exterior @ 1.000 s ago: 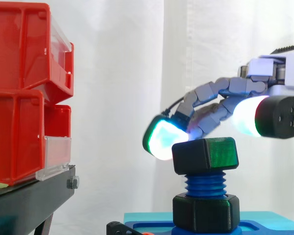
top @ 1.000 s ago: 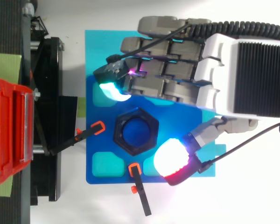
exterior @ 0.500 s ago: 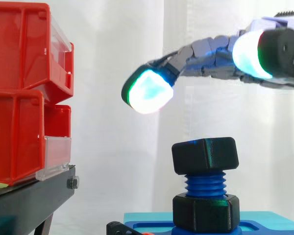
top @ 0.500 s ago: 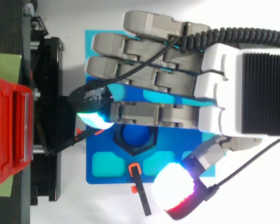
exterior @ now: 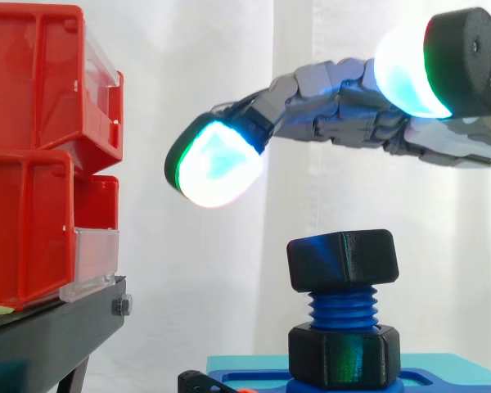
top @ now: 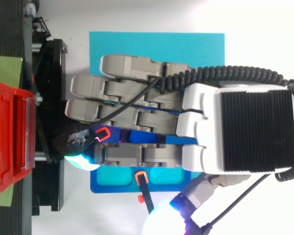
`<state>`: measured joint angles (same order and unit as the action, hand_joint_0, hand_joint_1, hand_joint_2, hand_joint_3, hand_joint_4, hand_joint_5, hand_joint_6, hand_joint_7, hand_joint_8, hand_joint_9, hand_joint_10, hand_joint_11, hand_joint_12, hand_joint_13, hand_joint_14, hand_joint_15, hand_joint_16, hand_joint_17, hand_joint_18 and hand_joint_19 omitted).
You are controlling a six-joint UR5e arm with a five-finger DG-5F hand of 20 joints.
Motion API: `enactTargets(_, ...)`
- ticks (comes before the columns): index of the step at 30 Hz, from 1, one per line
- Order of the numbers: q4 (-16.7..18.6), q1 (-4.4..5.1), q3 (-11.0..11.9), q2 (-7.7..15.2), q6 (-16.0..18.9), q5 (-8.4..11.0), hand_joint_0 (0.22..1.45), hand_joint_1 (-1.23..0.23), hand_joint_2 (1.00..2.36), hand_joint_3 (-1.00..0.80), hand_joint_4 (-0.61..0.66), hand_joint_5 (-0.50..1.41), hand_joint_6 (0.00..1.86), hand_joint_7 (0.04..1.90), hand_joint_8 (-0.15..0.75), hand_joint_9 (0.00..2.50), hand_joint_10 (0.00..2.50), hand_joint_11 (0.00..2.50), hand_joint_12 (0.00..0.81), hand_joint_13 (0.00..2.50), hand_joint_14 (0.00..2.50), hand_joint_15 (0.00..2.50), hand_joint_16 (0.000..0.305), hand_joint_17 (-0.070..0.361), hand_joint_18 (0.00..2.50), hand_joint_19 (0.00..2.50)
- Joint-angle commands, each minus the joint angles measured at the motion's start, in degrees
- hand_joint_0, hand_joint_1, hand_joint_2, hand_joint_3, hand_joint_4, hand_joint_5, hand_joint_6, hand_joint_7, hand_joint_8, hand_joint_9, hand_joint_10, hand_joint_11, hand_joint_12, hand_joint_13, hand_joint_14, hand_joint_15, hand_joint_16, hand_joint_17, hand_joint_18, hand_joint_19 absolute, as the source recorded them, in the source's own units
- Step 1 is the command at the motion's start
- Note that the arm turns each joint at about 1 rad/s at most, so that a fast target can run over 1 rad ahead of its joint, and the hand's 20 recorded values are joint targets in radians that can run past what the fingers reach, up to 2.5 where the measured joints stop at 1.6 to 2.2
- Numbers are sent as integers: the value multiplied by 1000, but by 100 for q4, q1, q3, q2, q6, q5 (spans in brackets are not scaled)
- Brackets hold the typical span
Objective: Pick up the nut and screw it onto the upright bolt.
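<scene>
Backdrop: white curtain (exterior: pixel 188 49) is seen behind the work, with red bins (exterior: pixel 33 155) stacked on a black stand (exterior: pixel 49 332) at the left.
Nut: black nut (exterior: pixel 342 260) is seated atop the upright blue bolt (exterior: pixel 342 308), above a second black hex collar (exterior: pixel 344 354) at the blue base plate (exterior: pixel 450 381).
Hand: hand (exterior: pixel 335 90) is held above the nut, apart from it, fingers stretched out and released, nothing grasped.
Fingertip: a glowing pad (exterior: pixel 217 164) is pointed toward the bins.

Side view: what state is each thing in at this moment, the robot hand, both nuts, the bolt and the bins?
robot hand: open, holding nothing, hovering above the upper nut.
upper nut: on the bolt's top threads, untouched.
lower nut: at the bolt's base, on the blue plate.
bolt: upright, threads bare between the nuts.
red bins: stacked on the black stand.
</scene>
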<state>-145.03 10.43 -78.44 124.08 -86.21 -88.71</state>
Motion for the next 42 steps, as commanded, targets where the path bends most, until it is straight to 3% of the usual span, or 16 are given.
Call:
enactTargets(1, -139, 3, 22, 28, 105, -5, 440, 6, 1000, -500, 139, -158, 502, 690, 195, 184, 0, 0, 338, 135, 0, 0, 42, 95, 0, 0)
enactTargets(5, -113, -32, 22, 28, 105, -32, 450, -13, 1000, -500, 154, -134, 503, 818, 207, 227, 0, 0, 331, 184, 0, 0, 41, 92, 0, 0)
enactTargets(8, -236, 3, 22, 28, 87, 3, 455, -30, 1000, -500, 181, -121, 503, 892, 217, 277, 0, 0, 327, 226, 0, 0, 40, 90, 0, 0)
enactTargets(11, -289, -58, 22, 28, 87, -32, 459, -45, 1000, -500, 194, -118, 504, 913, 219, 300, 0, 0, 324, 258, 0, 0, 39, 87, 0, 0)
enactTargets(23, -306, -128, 22, 46, 61, -67, 480, -112, 1000, -500, 251, -70, 504, 1097, 245, 540, 0, 0, 285, 469, 0, 0, 31, 69, 121, 0)
enactTargets(24, -306, -181, 22, 37, 61, -181, 481, -114, 1000, -500, 256, -68, 504, 1110, 248, 548, 0, 0, 284, 470, 0, 0, 30, 68, 131, 0)
enactTargets(35, -341, -418, 31, 37, 52, -568, 492, -144, 1000, -500, 238, -34, 503, 1309, 250, 645, 0, 0, 261, 548, 0, 0, 27, 60, 230, 0)
enactTargets(37, -315, -506, 40, 46, 26, -726, 495, -156, 1000, -500, 232, -23, 502, 1357, 252, 673, 0, 0, 253, 568, 0, 0, 25, 56, 256, 0)
enactTargets(42, -315, -594, 40, 37, -106, -823, 504, -185, 1000, -500, 204, 3, 501, 1434, 248, 806, 0, 0, 225, 656, 0, 0, 22, 50, 366, 0)
